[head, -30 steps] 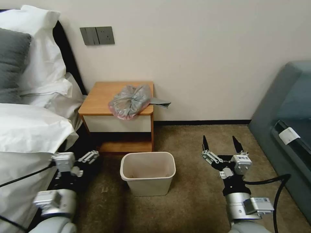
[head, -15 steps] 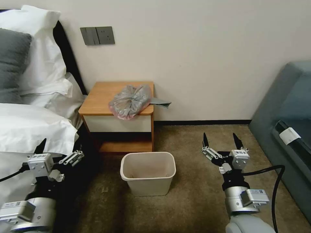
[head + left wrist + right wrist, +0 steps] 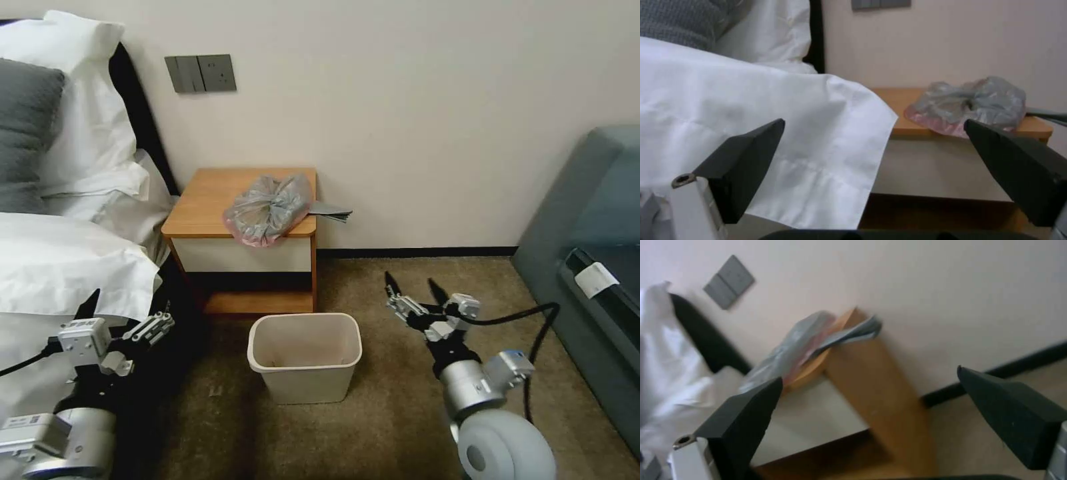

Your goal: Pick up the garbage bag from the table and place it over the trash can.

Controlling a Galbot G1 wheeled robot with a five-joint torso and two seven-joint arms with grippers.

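Head view looks down on a carpeted corner where the garbage bag [image 3: 269, 208] lies crumpled on the front right part of the desk [image 3: 207, 200], its pinkish edge hanging slightly over the front lip. A flat grey item [image 3: 330, 212] pokes out past the desk's right edge, just behind the bag. On the carpet in front of the desk, well apart from the bag, stands the beige trash can [image 3: 305, 357], upright, its mouth uncovered. The right pincer [image 3: 415, 288] hovers above the carpet to the right of the trash can, its black fingers spread and released, angled toward the desk. The left pincer [image 3: 127, 308] sits low at the edge of the white bed [image 3: 60, 267], fingers also spread wide with nothing between them. From the left wrist view, the bag [image 3: 971, 105] shows beyond the bed sheet [image 3: 773, 133], resting on the wooden top [image 3: 896, 100] between the two open fingertips. From the right wrist view, the bag [image 3: 786, 346] and the desk's side panel [image 3: 871, 380] appear tilted, with the grey wall switch plate [image 3: 729, 281] beyond.
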